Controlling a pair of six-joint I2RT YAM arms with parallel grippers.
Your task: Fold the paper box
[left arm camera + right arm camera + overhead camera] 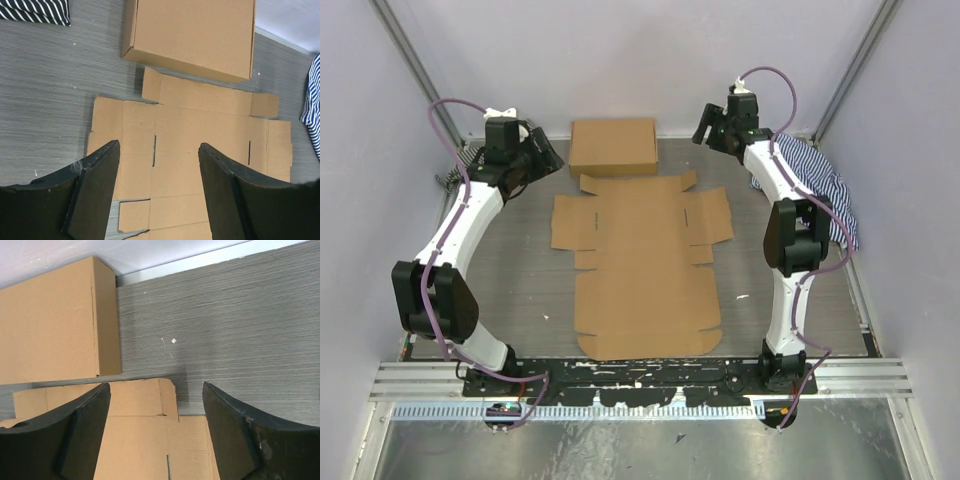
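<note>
Paper box (645, 265) lies flat and unfolded in the middle of the surface (520, 285), long axis running from the near edge toward the far wall, side flaps spread out. Nothing is folded yet.

Handling, my guess: a thin cardboard sheet, light, stiff across the panels, bending easily at the creases. It is smooth, so it probably slides if shoved. Flat-lying, so there is no pinch from above. I'd get under the outer edge of the left side flap (572, 222) and pin the centre panel with my other arm.

My left jaws are wide apart and empty, raised off the far-left corner. My right jaws are wide and empty too, off the far-right corner.

Only the top view shows the whole sheet, near half included. The left wrist shows the slots (154, 150) clearly. The right wrist shows the side wall of the ready-made box (55, 325), just beyond the sheet's far tab.
</note>
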